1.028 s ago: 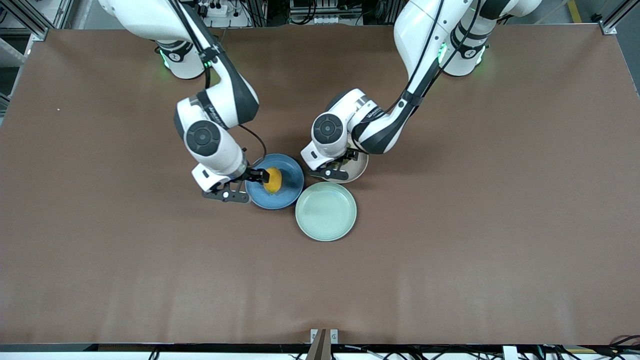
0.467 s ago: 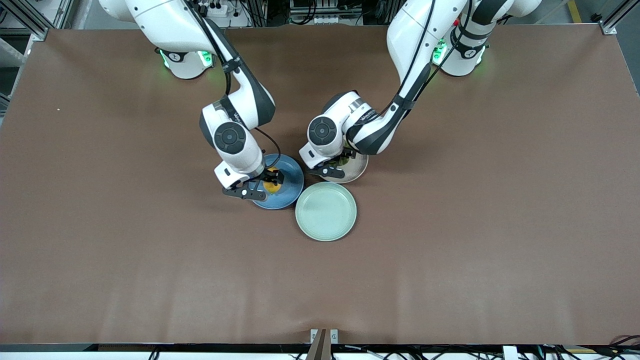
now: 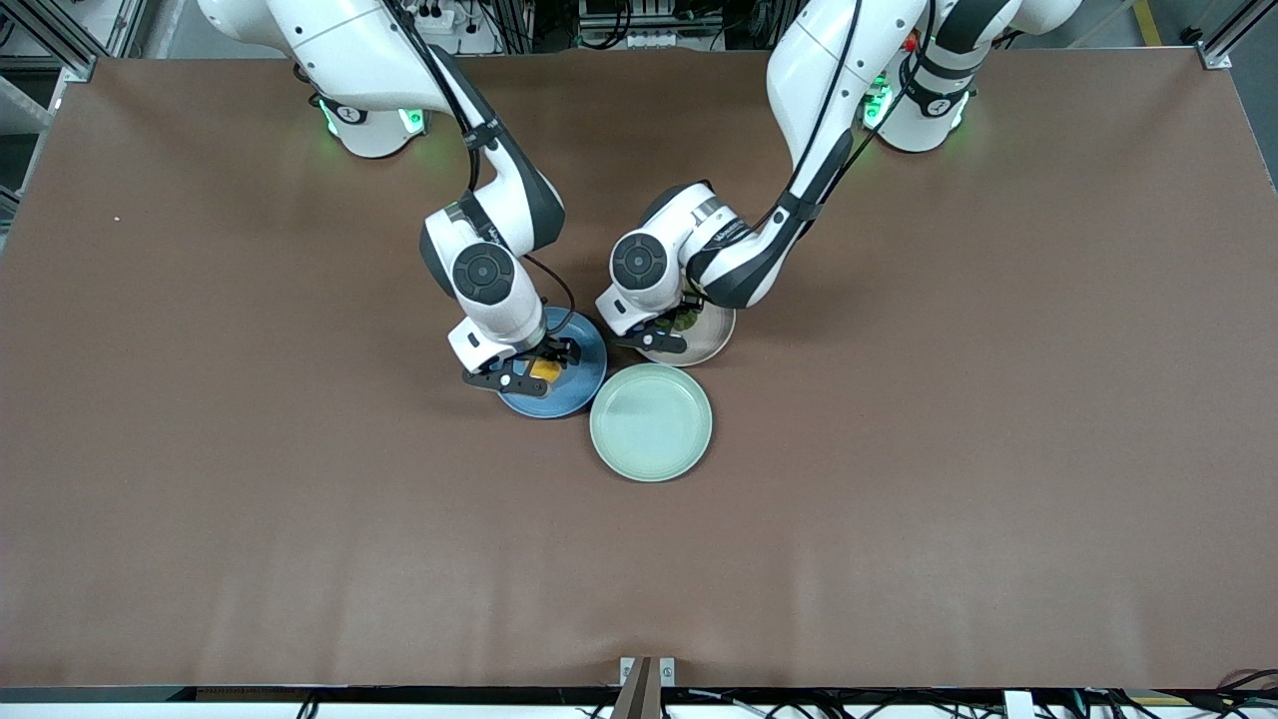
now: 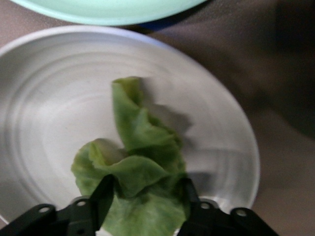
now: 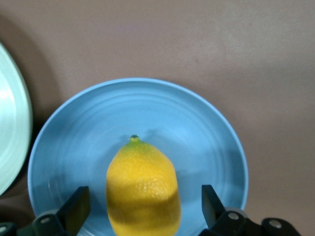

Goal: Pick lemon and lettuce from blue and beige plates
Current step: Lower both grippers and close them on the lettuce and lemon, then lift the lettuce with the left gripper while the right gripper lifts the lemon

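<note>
Nearest the front camera on the brown table [image 3: 899,499], you have a smooth, bare mint-green plate [image 3: 649,424] crowding both targets. At its 10 o'clock, the glossy blue plate [image 3: 577,391] carries the dimpled oval lemon [image 5: 142,191]. Your right hand [image 5: 145,196] is down over it, fingers apart on either side, not touching. At 1 o'clock, the beige plate [image 4: 49,98] holds the crumpled lettuce [image 4: 138,162]. Your left hand [image 4: 147,196] straddles it, and you cannot tell whether it is clamped.

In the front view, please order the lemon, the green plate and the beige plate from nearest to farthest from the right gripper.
1. lemon: between the right gripper fingers, on the blue plate.
2. green plate: beside the blue plate, nearest the camera.
3. beige plate: toward the left arm's end.
</note>
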Controlling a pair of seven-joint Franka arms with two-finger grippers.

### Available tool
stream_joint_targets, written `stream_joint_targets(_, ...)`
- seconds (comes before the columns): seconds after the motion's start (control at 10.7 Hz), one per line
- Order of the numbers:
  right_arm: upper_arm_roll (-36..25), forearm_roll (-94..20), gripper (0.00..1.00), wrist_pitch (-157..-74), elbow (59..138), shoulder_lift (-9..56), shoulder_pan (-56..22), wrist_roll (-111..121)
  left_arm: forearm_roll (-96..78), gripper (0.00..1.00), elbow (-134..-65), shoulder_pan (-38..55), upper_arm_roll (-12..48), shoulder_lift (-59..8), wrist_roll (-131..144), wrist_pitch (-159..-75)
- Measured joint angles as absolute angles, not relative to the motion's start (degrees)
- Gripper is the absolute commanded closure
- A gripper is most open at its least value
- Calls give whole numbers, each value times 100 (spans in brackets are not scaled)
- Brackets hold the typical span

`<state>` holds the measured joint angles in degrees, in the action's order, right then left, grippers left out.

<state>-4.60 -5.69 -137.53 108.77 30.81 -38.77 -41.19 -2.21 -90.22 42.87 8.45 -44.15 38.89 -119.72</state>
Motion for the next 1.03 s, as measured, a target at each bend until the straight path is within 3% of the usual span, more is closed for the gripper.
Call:
stream_joint_targets(0.47, -461, -569, 2, -14260, 11062, 3341, -4016, -4256, -221, 100, -8976, 4305, 830, -4404, 4001, -11973)
stream_joint_targets(0.65, -461, -569, 45, -14272, 11062, 3365, -4031, -4268, -221, 100, -8958, 4306, 830, -4371, 4091, -11976)
stream_joint_targets(0.75, -462, -569, 52, -14278, 11062, 3365, -4032, -4268, -221, 100, -8936, 4305, 829, -4345, 4159, -11976)
stream_joint_targets(1.03, -478, -569, 53, -14270, 11043, 3363, -4032, -4269, -221, 100, -8896, 4292, 818, -4129, 4252, -11905)
